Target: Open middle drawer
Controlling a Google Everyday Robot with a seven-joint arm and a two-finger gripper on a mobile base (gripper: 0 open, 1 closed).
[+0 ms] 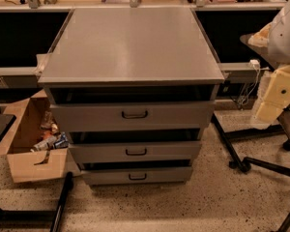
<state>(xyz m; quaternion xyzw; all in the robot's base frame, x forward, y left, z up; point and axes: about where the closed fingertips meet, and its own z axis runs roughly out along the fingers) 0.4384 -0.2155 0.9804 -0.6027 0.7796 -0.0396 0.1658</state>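
**Gripper clear of the drawer cabinet**

Camera view: the middle drawer (135,152) sits between the top drawer (133,115) and bottom drawer (137,176) of the grey cabinet (130,47). The gripper (273,100) hangs at the right, apart from the cabinet; it is spread open.

A: What's underfoot?
B: A pale speckled floor (208,202) with dark flecks.
A: And at the back?
B: A long cluttered counter (241,6), dark beneath it.
A: To the left?
B: An open cardboard box (24,144) on the floor, litter inside, near a black leg (63,197).
A: Right?
B: Black wheeled legs (261,166). The light is warm and dim.
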